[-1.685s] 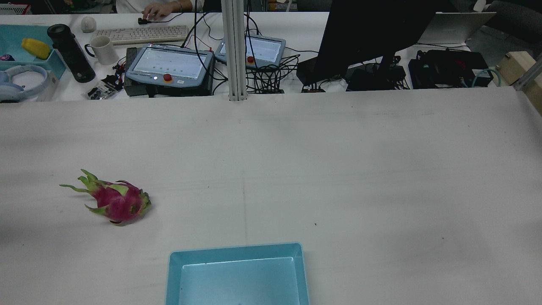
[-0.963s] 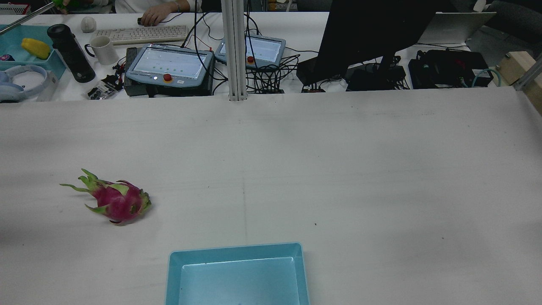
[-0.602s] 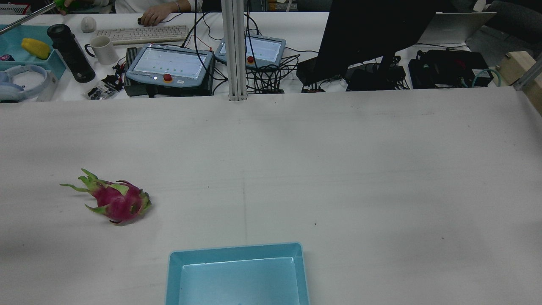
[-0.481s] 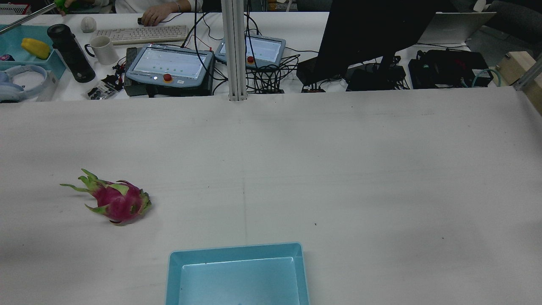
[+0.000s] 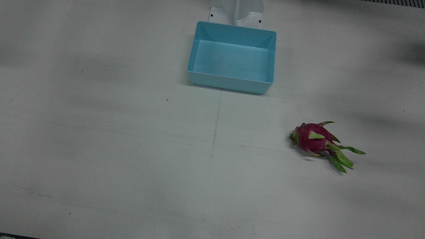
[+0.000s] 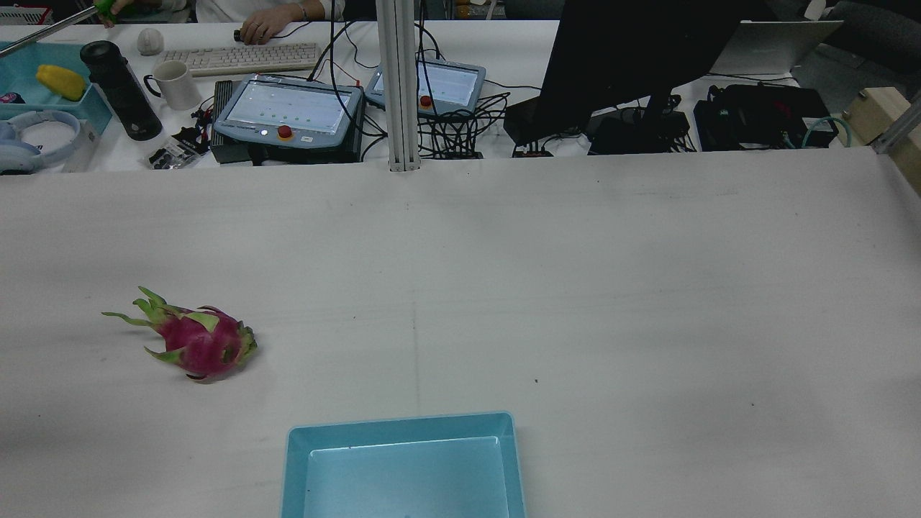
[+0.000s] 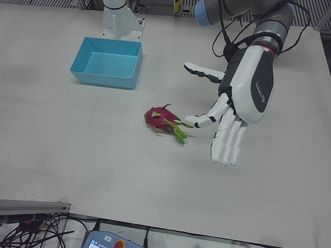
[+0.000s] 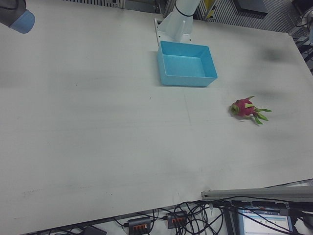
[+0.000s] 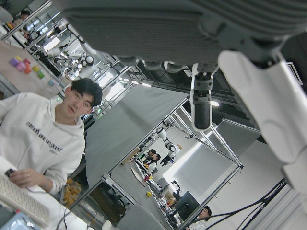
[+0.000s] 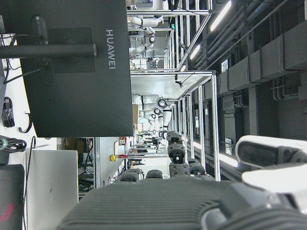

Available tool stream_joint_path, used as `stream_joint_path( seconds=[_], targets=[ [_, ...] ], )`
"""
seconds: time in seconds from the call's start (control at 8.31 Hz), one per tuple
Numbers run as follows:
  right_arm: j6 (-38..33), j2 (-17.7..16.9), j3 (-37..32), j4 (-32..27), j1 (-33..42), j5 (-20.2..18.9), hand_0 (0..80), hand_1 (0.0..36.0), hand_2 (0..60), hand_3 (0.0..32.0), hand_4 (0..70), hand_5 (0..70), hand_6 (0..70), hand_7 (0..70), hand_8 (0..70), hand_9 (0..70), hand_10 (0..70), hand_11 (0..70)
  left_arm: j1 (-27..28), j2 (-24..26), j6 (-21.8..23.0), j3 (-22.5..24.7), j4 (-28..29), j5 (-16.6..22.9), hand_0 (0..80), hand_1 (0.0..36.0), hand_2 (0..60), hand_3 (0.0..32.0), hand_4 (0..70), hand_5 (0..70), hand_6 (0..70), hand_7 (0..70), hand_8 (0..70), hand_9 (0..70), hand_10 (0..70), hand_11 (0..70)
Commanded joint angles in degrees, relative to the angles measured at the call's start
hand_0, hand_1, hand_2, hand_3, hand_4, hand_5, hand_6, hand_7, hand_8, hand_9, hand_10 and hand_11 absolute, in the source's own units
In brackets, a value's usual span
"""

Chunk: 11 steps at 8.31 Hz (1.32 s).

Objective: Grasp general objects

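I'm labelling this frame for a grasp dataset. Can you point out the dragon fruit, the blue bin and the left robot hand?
dragon fruit [image 5: 313,139]: front view, on its magenta body.
blue bin [image 5: 229,82]: front view, on its near outer wall.
left robot hand [image 7: 249,85]: left-front view, on the white back of the hand, fingers spread.

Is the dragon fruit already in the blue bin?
No, the dragon fruit lies on the bare table, well apart from the blue bin, which holds nothing.
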<state>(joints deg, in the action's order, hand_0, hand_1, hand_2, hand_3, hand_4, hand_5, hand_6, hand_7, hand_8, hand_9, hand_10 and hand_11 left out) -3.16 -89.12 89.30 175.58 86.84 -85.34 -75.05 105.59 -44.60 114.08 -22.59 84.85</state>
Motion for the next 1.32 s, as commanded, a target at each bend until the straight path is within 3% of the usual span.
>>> stream_joint_path(
  seconds=[0.0,0.12,0.24,0.36,0.48,0.72,0.84,0.96,1.2],
  targets=[
    [0.00,0.00,0.00,-0.07,0.00,0.00,0.0,0.0,0.0,0.0,0.0,0.0,0.0,0.0,0.0,0.0,0.0,0.0,-6.77,1.02,-11.54,3.14,-2.09,3.55,57.9,22.5,4.2,0.0,7.3,11.1,0.0,3.4,0.0,0.0,0.0,1.0],
    [0.00,0.00,-0.09,-0.07,0.00,0.00,0.0,0.0,0.0,0.0,0.0,0.0,0.0,0.0,0.0,0.0,0.0,0.0,-6.77,1.81,-17.57,5.42,-4.37,9.23,59.1,23.0,2.3,0.0,6.2,2.0,0.0,2.0,0.0,0.0,0.0,0.5],
    [0.00,0.00,0.00,-0.07,0.00,0.00,0.0,0.0,0.0,0.0,0.0,0.0,0.0,0.0,0.0,0.0,0.0,0.0,-6.77,3.82,-25.72,8.84,-10.39,14.42,60.2,23.9,1.3,3.2,4.4,0.0,0.0,0.5,0.0,0.0,0.0,0.0],
    [0.00,0.00,-0.09,-0.07,0.00,0.00,0.0,0.0,0.0,0.0,0.0,0.0,0.0,0.0,0.0,0.0,0.0,0.0,-6.25,4.10,-28.59,10.09,-13.15,17.95,59.9,23.4,0.4,3.6,4.1,0.0,0.0,0.0,0.0,0.0,0.0,0.0],
    [0.00,0.00,0.00,0.02,0.00,0.00,0.0,0.0,0.0,0.0,0.0,0.0,0.0,0.0,0.0,0.0,0.0,0.0,-2.94,5.23,-29.83,11.85,-16.31,18.85,64.4,25.8,0.0,5.0,4.2,0.0,0.0,0.0,0.0,0.0,0.0,0.0],
    [0.00,0.00,-0.09,-0.07,0.00,0.00,0.0,0.0,0.0,0.0,0.0,0.0,0.0,0.0,0.0,0.0,0.0,0.0,7.24,15.03,-39.72,13.88,-31.03,18.69,75.3,30.3,3.4,6.2,2.0,0.2,0.0,0.2,0.0,0.0,0.0,0.2],
    [0.00,0.00,-0.09,-0.07,0.00,0.00,0.0,0.0,0.0,0.0,0.0,0.0,0.0,0.0,0.0,0.0,0.0,0.0,10.07,18.05,-41.61,13.88,-33.54,18.17,77.9,31.1,3.1,8.0,0.6,0.0,0.0,0.0,0.0,0.0,0.0,0.7],
    [0.00,0.00,-0.09,-0.07,0.00,0.00,0.0,0.0,0.0,0.0,0.0,0.0,0.0,0.0,0.0,0.0,0.0,0.0,14.80,17.82,-43.36,13.54,-33.57,14.42,79.3,32.2,5.0,9.0,0.0,0.0,0.0,0.0,0.0,0.0,0.0,0.8],
    [0.00,0.00,-0.09,-0.07,0.00,0.00,0.0,0.0,0.0,0.0,0.0,0.0,0.0,0.0,0.0,0.0,0.0,0.0,23.77,17.90,-45.14,11.97,-33.57,6.15,70.2,31.4,9.6,7.0,0.0,0.0,0.0,0.0,0.0,0.0,0.0,1.3]
  ],
)
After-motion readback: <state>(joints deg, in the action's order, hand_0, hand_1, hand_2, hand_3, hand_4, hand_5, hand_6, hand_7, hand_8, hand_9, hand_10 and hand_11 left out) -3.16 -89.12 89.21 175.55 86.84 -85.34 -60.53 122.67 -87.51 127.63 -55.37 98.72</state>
